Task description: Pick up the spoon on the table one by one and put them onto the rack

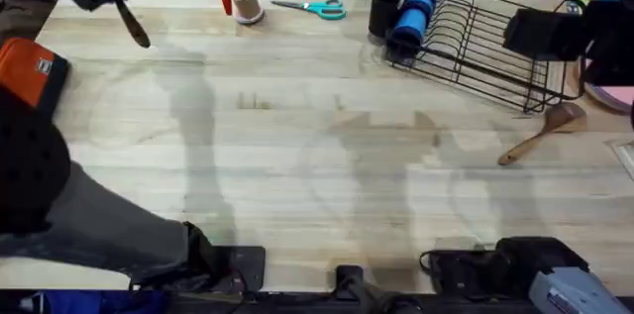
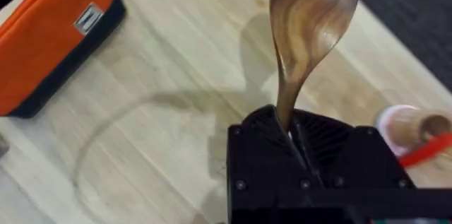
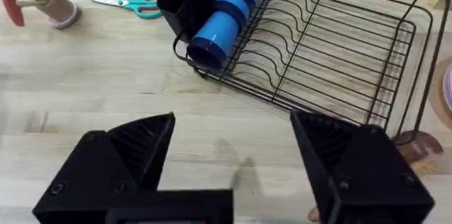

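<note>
No legible writing; the orange pouch [image 2: 53, 37] bears a small unreadable label. Left gripper [image 2: 296, 136], jaws clenched on a dark wooden spoon [image 2: 311, 26], near the bench's [image 1: 297, 156] far left edge. Right gripper [image 3: 233, 160], jaws spread wide, empty, before the rack [image 3: 332, 47]. A light spoon [image 1: 543, 131] lies beside the rack; mid-bench is open.

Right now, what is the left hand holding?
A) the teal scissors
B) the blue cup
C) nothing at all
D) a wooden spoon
D: the left wrist view shows the left hand shut on the handle of a dark wooden spoon, while the scissors lie on the table and the blue cup rests on the rack.
</note>
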{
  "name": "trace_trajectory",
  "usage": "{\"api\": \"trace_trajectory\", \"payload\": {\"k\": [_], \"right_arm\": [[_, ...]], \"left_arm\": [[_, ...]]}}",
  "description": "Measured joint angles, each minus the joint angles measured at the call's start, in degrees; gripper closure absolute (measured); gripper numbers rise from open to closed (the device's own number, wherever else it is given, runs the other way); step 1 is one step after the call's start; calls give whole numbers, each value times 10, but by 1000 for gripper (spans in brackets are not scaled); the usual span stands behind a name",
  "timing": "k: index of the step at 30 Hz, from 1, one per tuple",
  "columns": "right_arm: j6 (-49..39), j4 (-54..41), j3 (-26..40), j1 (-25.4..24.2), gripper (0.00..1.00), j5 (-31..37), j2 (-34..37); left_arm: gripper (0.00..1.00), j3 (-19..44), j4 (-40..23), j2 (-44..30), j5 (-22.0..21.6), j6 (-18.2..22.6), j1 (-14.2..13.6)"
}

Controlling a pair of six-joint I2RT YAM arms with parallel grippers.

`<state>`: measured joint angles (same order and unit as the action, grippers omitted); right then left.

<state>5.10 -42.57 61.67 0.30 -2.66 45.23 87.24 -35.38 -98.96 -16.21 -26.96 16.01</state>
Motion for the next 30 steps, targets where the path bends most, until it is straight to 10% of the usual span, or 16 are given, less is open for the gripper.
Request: {"api": "trace_trajectory", "payload": {"k": [22,30], "right_arm": [[0,0,0,0,8,0,0],[0,0,0,0,8,0,0]], "left_arm": [[955,0,187,73,-3,0,-309],[955,0,249,73,-4,0,-372]]}}
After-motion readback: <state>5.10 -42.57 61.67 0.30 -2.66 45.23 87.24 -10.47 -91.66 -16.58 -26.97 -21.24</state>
